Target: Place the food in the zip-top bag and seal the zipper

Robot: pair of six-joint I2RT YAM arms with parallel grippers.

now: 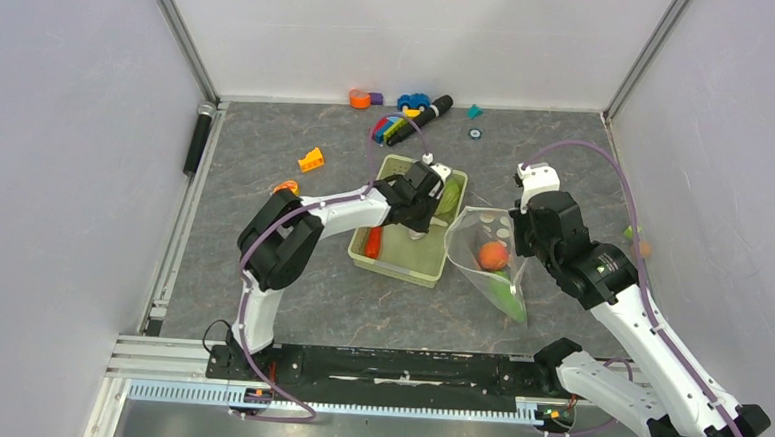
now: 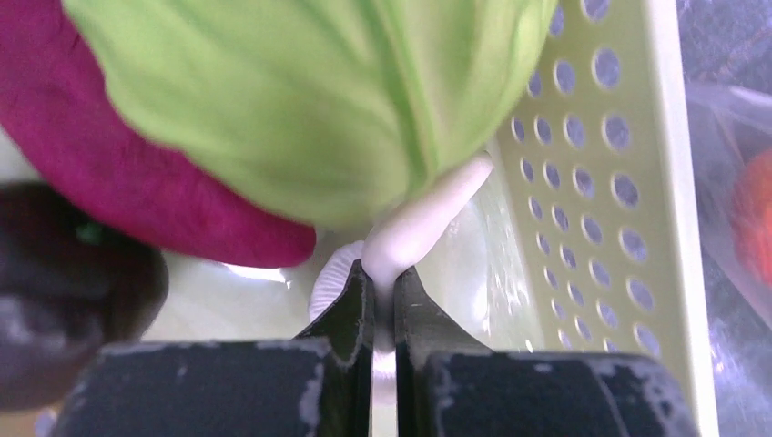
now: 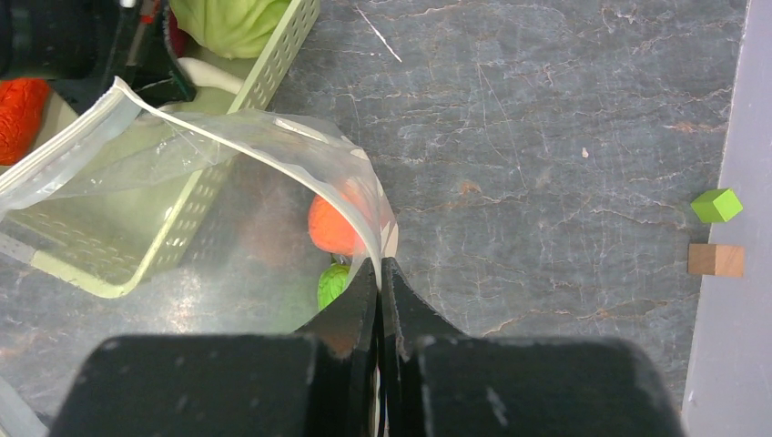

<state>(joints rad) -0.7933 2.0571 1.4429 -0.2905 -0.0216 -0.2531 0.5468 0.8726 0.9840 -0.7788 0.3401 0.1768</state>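
Note:
My left gripper (image 1: 420, 223) is inside the pale green basket (image 1: 391, 267), shut on the white piece (image 2: 428, 218). The green cabbage (image 2: 309, 91) and the purple eggplant (image 2: 109, 173) lie against it. The dark maroon ball (image 2: 64, 291) is at the left. The red-orange carrot (image 1: 373, 242) lies in the basket. My right gripper (image 1: 519, 223) is shut on the rim of the zip-top bag (image 1: 482, 254) and holds its mouth open. The orange peach (image 1: 493, 255) and green cucumber (image 1: 506, 297) are inside the bag. The zipper (image 3: 55, 150) runs along the bag's mouth.
Building-block toys (image 1: 398, 129) and a black marker (image 1: 435, 106) lie at the back. An orange block (image 1: 311, 159) is back left. A green cube (image 3: 716, 205) and a brown cube (image 3: 716, 259) lie by the right wall. A black cylinder (image 1: 198, 139) lies along the left wall.

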